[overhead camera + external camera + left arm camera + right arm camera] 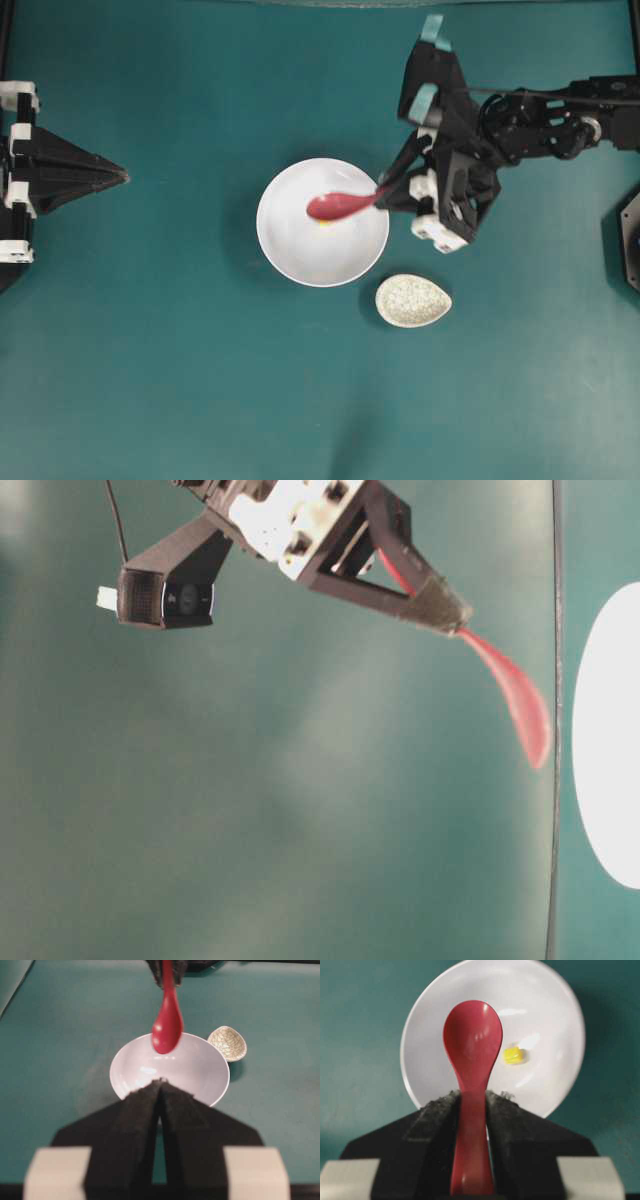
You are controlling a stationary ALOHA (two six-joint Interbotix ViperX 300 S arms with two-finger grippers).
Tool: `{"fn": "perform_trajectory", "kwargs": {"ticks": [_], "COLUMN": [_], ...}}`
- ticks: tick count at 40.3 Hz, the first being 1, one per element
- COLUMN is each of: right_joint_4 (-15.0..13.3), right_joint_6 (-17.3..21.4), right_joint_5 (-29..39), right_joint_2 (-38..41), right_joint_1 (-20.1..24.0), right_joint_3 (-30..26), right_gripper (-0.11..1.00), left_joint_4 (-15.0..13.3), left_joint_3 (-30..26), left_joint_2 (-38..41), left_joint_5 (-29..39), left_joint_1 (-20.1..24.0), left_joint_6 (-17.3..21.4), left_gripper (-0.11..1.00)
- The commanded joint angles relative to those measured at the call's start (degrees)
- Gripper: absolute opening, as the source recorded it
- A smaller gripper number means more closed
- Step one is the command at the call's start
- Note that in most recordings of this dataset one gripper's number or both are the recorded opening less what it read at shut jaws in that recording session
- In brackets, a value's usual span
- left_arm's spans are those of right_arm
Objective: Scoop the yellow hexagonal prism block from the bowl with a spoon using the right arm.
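Observation:
My right gripper is shut on the flat handle of the pink-red spoon. Its empty scoop hangs over the white bowl. In the right wrist view the yellow hexagonal prism block lies on the bowl's floor, just right of the spoon's scoop, and my right gripper clamps the handle from both sides. The block peeks out under the scoop's edge from overhead. My left gripper rests shut at the far left, pointing at the bowl.
A speckled egg-shaped spoon rest sits on the teal table just below and right of the bowl. The right arm's black body reaches in from the right edge. A dark fixture stands at the right border.

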Motion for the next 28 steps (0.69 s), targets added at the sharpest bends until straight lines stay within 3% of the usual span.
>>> {"fn": "perform_trajectory", "kwargs": {"ticks": [1, 13, 19, 22, 28], "right_joint_4": [-2.0, -13.6, -20.7, -22.5, -23.2], "right_joint_6": [2.7, 15.9, 18.9, 19.8, 20.6], "right_joint_5": [0.2, 5.0, 6.7, 7.1, 7.6], "right_joint_2": [-0.5, -0.5, -0.5, -0.5, -0.4], "right_joint_1": [-0.2, -0.1, 1.8, 2.5, 3.3], "right_joint_3": [-1.6, -2.7, -3.6, -4.0, -4.2], "right_gripper": [0.23, 0.23, 0.23, 0.23, 0.23], "left_joint_4": [0.2, 0.1, 0.2, 0.2, 0.2], "left_joint_3": [-1.5, -1.4, -1.4, -1.5, -1.4], "left_joint_2": [0.2, 0.2, 0.2, 0.2, 0.2], "left_joint_5": [-0.3, -0.3, -0.3, -0.3, -0.3], "left_joint_1": [0.2, 0.2, 0.2, 0.3, 0.2], "left_joint_6": [-0.1, 0.0, -0.1, 0.0, 0.0], "left_gripper": [0.01, 0.01, 0.01, 0.01, 0.01]}}
